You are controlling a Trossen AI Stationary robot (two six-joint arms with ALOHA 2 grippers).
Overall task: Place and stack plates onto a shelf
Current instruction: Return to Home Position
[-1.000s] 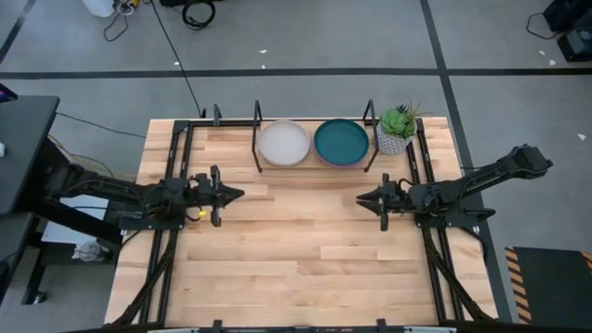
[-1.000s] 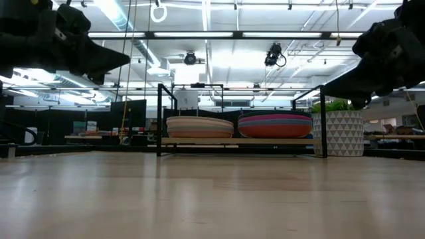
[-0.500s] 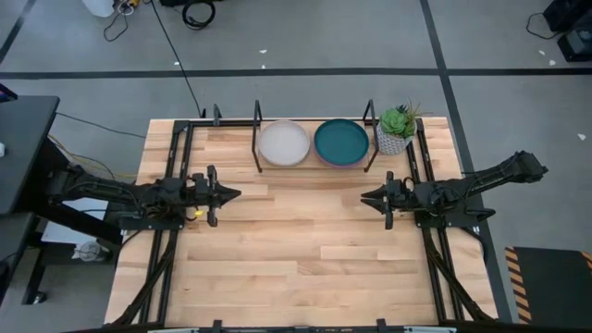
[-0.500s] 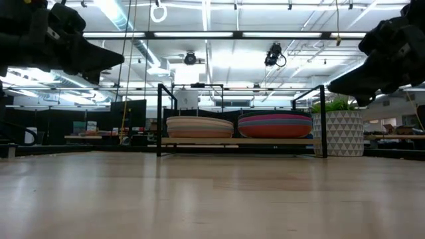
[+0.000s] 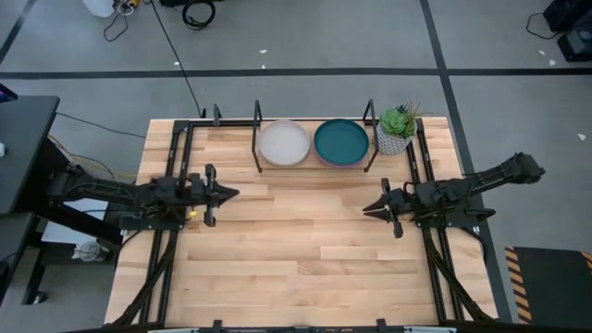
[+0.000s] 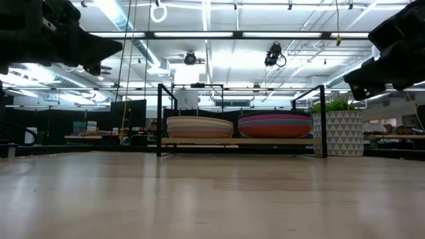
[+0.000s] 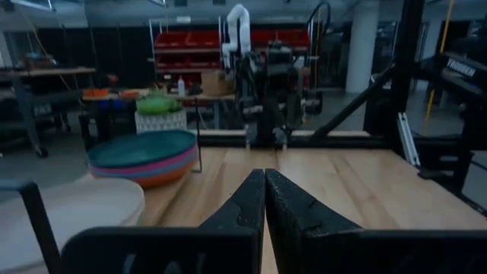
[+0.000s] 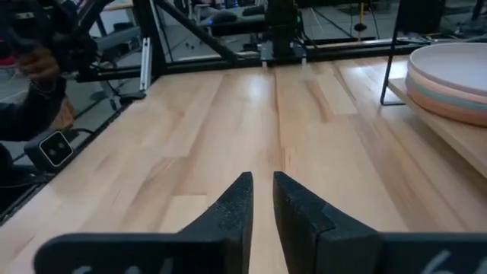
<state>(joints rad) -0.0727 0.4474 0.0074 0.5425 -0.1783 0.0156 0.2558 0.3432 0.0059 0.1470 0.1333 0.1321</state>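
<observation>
Now all the plates lie on the shelf (image 5: 256, 148) in the upper middle of the high view, in two piles side by side: the left pile (image 5: 283, 143) has a pale plate on top, the right pile (image 5: 341, 141) a dark teal one, with magenta, blue and orange rims under it in the low view. A potted plant (image 5: 396, 129) stands just right of the shelf. The left end effector (image 5: 233, 193) hangs over the left-middle of the surface (image 5: 296, 250), fingers pressed together and empty. The right end effector (image 5: 367, 212) hangs at the right-middle, almost closed with only a thin slit, holding nothing.
</observation>
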